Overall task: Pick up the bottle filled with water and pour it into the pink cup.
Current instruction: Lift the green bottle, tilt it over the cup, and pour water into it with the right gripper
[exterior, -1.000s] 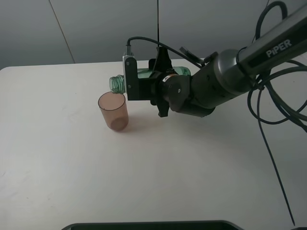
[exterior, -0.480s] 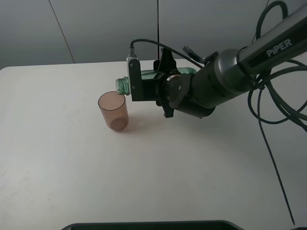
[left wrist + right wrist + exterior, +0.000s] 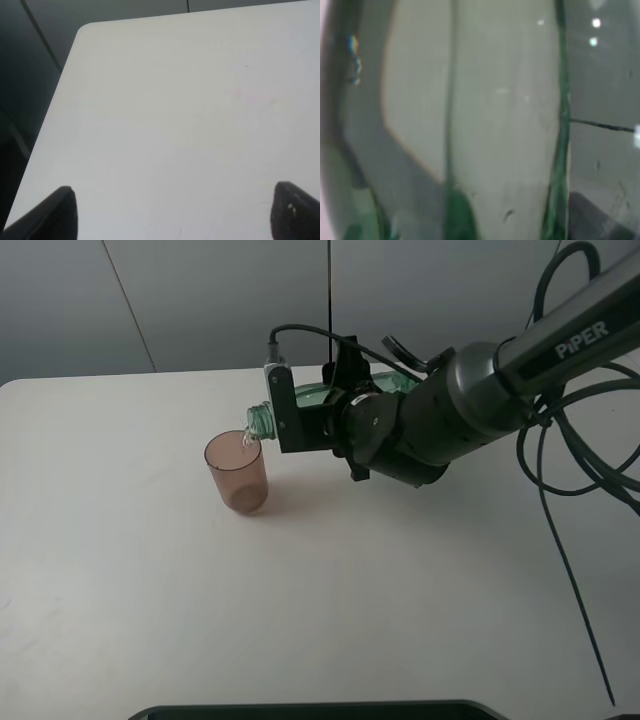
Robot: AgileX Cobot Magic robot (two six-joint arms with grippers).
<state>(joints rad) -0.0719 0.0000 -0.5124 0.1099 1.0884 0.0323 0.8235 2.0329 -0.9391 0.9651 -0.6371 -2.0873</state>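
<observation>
Here the right claw point(image 3: 290, 408) is clamped across the bottle point(image 3: 262, 420), its jaws pressed against the green body a little behind the neck. One dark finger point(image 3: 287, 425) stands in front of the glass in the high view, and the second finger is hidden behind it. The bottle lies almost level above the table point(image 3: 150, 590), tipped slightly down towards its open mouth. The neck sticks out past the claw on the side away from the arm point(image 3: 450, 410), while the base runs back over the wrist. The mouth hangs over the near rim of the cup point(image 3: 238, 472), just above it and not touching. A thin pale thread of water point(image 3: 247, 440) appears to run from the mouth into the cup. The cup stands upright on the table, beside and below the claw, apart from the fingers. In the right wrist view the bottle point(image 3: 505, 125) fills nearly the whole picture as blurred green-edged glass, too close to show the fingers. The left claw point(image 3: 175, 217) is spread wide and holds nothing, its two dark fingertips point(image 3: 55, 215) at opposite edges of that view over the bare table point(image 3: 175, 100). Black cables point(image 3: 560, 470) hang beside the right arm
</observation>
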